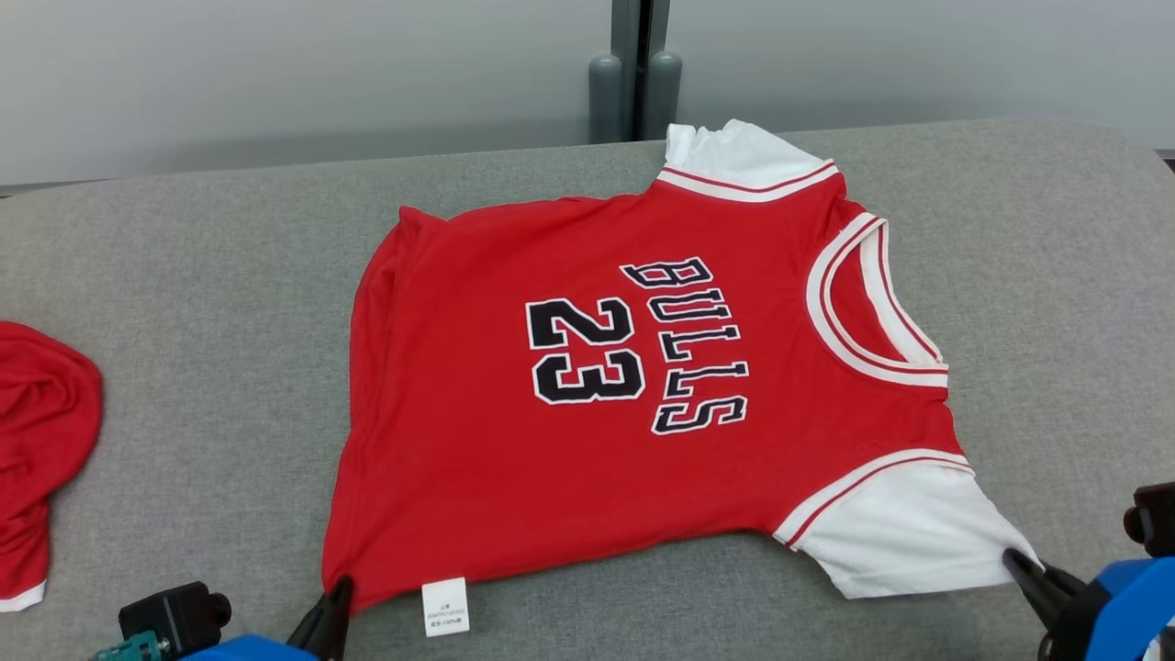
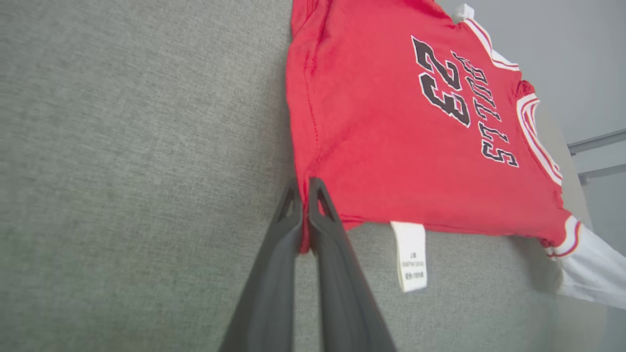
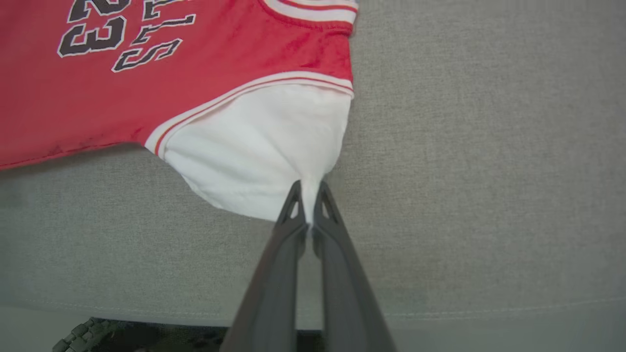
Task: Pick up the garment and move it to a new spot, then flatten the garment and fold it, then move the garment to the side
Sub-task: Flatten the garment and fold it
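**Garment** point(image 1: 643, 367): red jersey with white sleeves, spread print-up on the middle of the surface point(image 1: 202, 303), collar to the right; far-left hem corner slightly rumpled.
**Left claw** point(image 1: 338, 588): clamped on the near-left hem corner.
**Right claw** point(image 1: 1017, 562): clamped on the tip of the near white sleeve.
**Care label** point(image 1: 445, 606): lying out past the near edge.
**Second red cloth** point(image 1: 41, 441): at the left, well apart.
**Step, judged:** flattening. Draw both corners nearward low and evenly, so the body does not skew. Release once the cloth lies flat.
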### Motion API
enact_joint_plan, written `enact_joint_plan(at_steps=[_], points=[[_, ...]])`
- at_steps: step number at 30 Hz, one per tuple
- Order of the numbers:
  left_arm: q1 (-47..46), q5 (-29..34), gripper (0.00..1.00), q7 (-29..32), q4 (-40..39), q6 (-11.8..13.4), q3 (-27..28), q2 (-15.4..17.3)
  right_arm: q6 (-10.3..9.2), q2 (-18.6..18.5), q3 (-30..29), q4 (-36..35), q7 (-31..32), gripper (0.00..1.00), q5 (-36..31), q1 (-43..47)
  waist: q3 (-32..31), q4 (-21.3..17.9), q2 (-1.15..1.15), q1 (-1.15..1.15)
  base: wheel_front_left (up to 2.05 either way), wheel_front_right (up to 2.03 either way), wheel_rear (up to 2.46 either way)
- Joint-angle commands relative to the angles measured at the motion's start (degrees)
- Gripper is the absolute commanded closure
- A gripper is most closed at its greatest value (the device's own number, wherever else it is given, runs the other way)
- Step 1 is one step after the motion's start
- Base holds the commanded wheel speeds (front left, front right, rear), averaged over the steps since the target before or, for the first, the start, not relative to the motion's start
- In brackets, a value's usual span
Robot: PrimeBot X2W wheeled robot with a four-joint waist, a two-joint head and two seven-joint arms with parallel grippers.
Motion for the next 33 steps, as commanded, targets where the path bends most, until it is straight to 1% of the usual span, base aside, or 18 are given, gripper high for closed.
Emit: enact_joint_plan(at_steps=[1, 7, 10, 16, 23, 27, 29, 31, 32, 33], points=[[-1.7, 0.4, 1.0, 0.27, -0.38, 0.15, 0.09, -0.06, 0.03, 0.04, 0.35, 0.71, -1.01, 1.0, -0.02, -2.13, 0.07, 0.31, 0.0, 0.0, 0.0, 0.0, 0.0], [-7.25, 0.09, 1.0, 1.02, 1.42, 0.43, 0.04, -1.61, 0.03, 0.01, 2.16, 3.68, -4.51, 1.0, -1.4, -8.78, 0.77, 0.55, 0.0, 0.0, 0.0, 0.0, 0.0], [-10.7, -0.27, 1.0, 1.41, 3.4, -0.01, 0.16, -2.32, 0.02, -1.34, 3.03, 5.87, -6.64, 1.0, -1.49, -13.47, 1.72, 0.44, 0.0, 0.0, 0.0, 0.0, 0.0], [-17.99, -0.17, 1.0, 2.34, 9.15, -1.39, 0.12, -3.07, 0.02, -3.75, 4.61, 11.35, -11.98, 1.0, -0.81, -22.93, 4.25, 0.76, 0.0, 0.0, 0.0, 0.0, 0.0], [-25.3, 0.7, 1.0, 2.11, 15.22, -3.75, -0.93, -3.93, 0.03, -6.96, 7.76, 18.35, -15.7, 1.0, 0.11, -31.36, 7.34, 1.43, 0.0, 0.0, 0.0, 0.0, 0.0], [-28.69, 1.73, 1.0, 1.06, 18.29, -4.97, -1.27, -4.1, 0.02, -8.28, 8.92, 21.91, -18.09, 1.0, 0.54, -34.87, 8.58, 1.65, 0.0, 0.0, 0.0, 0.0, 0.0], [-29.22, 1.98, 1.0, 0.77, 18.96, -5.03, -1.42, -4.13, 0.03, -8.5, 9.23, 22.65, -18.72, 1.0, 0.65, -35.5, 8.82, 1.67, 0.0, 0.0, 0.0, 0.0, 0.0], [-30.38, 2.46, 1.0, 0.27, 20.72, -5.75, -1.68, -4.3, 0.03, -8.74, 10.03, 24.62, -20.2, 1.0, 1.0, -36.86, 9.43, 1.67, 0.0, 0.0, 0.0, 0.0, 0.0], [-30.74, 2.53, 1.0, 0.15, 21.2, -5.94, -1.71, -4.35, 0.02, -8.79, 10.23, 25.12, -20.68, 0.98, 1.07, -37.35, 9.55, 1.69, 0.0, 0.0, 0.0, 0.0, 0.0], [-31.08, 2.52, 0.77, -0.27, 21.62, -6.2, -1.7, -4.52, 0.03, -8.88, 10.46, 25.63, -21.16, 0.84, 0.94, -37.75, 9.66, 1.73, 0.0, 0.0, 0.0, 0.0, 0.0]])
